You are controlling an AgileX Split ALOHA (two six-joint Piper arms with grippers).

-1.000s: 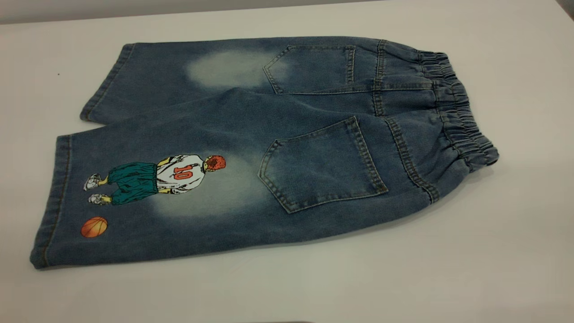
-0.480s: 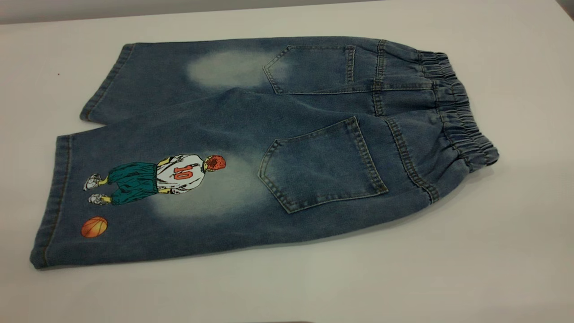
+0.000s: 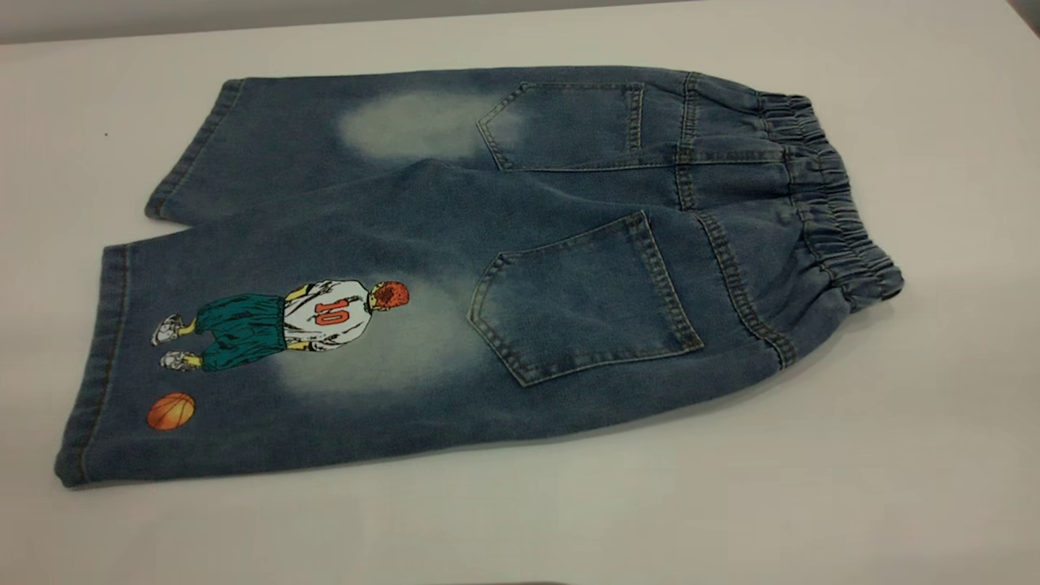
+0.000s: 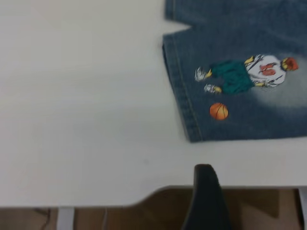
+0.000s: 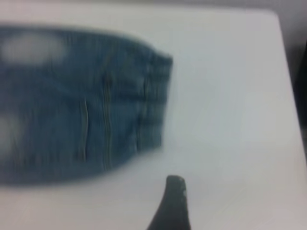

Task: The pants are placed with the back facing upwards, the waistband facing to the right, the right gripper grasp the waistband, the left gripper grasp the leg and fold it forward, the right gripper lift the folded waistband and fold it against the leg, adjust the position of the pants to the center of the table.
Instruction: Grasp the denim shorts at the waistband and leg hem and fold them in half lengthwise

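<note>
Pants (image 3: 455, 268): lying flat, unfolded, back up, spanning the table (image 3: 894, 455); waistband (image 3: 829, 203) nearing its right edge. Left gripper (image 4: 206, 201), right gripper (image 5: 172, 203): hanging off the cloth, holding nothing; finger opening cannot be told. All folding remaining.

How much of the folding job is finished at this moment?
Only the starting layout is done: the pants lie flat, back pockets up, waistband to the right. Nothing is gripped; the left pincer sits off the printed leg and the right pincer is short of the waistband. Both grasps, both folds and the centring on the table remain.
</note>
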